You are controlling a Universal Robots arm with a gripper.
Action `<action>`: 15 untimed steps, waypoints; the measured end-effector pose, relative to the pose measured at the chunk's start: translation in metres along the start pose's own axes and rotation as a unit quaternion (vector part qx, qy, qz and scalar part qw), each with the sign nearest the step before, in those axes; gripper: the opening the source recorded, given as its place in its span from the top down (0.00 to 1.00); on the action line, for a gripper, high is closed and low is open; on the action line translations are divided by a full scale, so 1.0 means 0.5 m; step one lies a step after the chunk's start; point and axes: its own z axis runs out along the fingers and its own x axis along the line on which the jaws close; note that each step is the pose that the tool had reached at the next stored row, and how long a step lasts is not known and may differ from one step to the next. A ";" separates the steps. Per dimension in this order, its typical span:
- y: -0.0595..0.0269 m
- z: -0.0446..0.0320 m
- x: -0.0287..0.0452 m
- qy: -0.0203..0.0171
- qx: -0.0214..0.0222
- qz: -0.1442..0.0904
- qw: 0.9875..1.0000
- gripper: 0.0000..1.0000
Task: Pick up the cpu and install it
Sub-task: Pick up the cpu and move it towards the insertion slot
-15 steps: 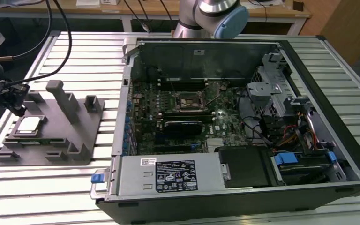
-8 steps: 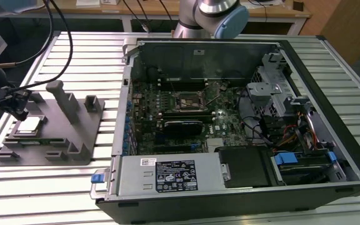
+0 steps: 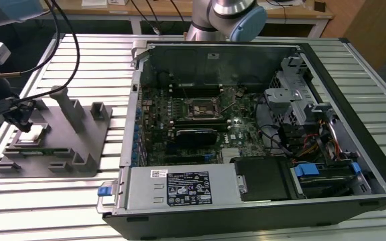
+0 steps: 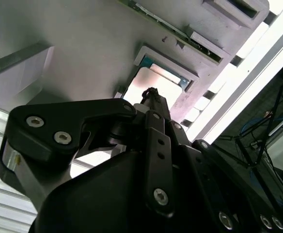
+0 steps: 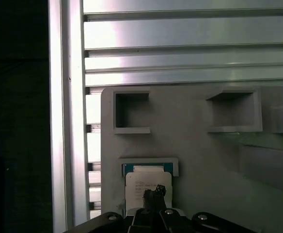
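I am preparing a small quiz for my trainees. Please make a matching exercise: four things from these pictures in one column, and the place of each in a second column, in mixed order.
Things:
1. cpu
2. gripper
3. socket frame
4. grey fixture

Places:
a. on the motherboard inside the open computer case
b. on the slatted table, at the exterior view's left of the case
c. in a recess of the grey fixture
d. over the cpu

Pairs: 1-c, 2-d, 3-a, 4-b

Silvery cpu (image 5: 139, 180) flat in grey holder (image 5: 204, 160)
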 end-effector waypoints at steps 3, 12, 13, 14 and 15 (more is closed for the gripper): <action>0.000 0.007 0.000 0.000 0.000 -0.003 1.000 0.89; 0.006 0.021 0.001 0.000 0.000 -0.009 1.000 0.89; 0.006 0.022 0.001 0.000 0.000 -0.009 1.000 0.89; 0.006 0.023 0.001 0.001 0.000 -0.010 1.000 0.89; 0.006 0.024 0.002 0.001 0.000 -0.013 1.000 0.89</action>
